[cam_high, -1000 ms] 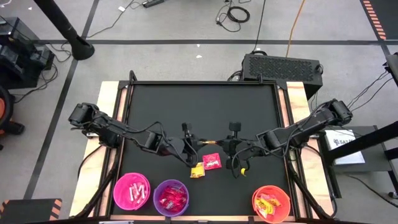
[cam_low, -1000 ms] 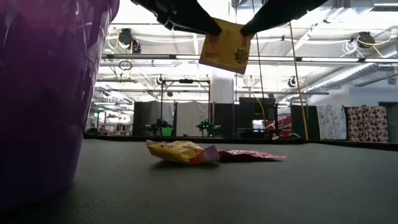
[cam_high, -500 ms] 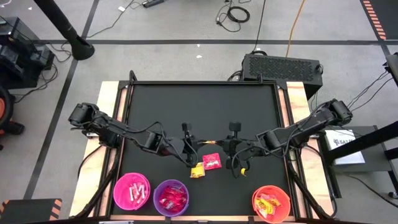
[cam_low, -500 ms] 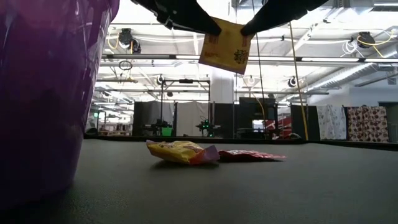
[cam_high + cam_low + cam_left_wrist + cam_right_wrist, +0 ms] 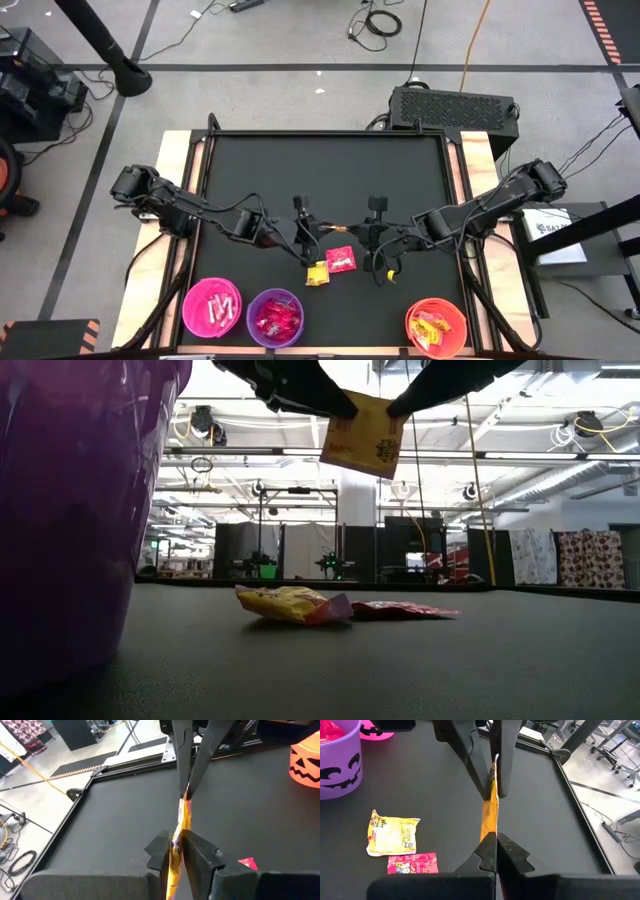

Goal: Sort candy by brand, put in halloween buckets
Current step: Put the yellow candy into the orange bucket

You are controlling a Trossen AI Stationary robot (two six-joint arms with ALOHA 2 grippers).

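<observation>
Holding yellow packet aloft | left hand + right hand | mid-table

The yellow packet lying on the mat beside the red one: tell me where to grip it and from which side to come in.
Take the yellow packet by its free edge, the one turned away from the red packet, coming down from above. It lies flat, though the low view shows it slightly puffed, so a raised edge probably gives the fingers purchase. Both grippers, left gripper and right gripper, now pinch another yellow packet in the air.
</observation>
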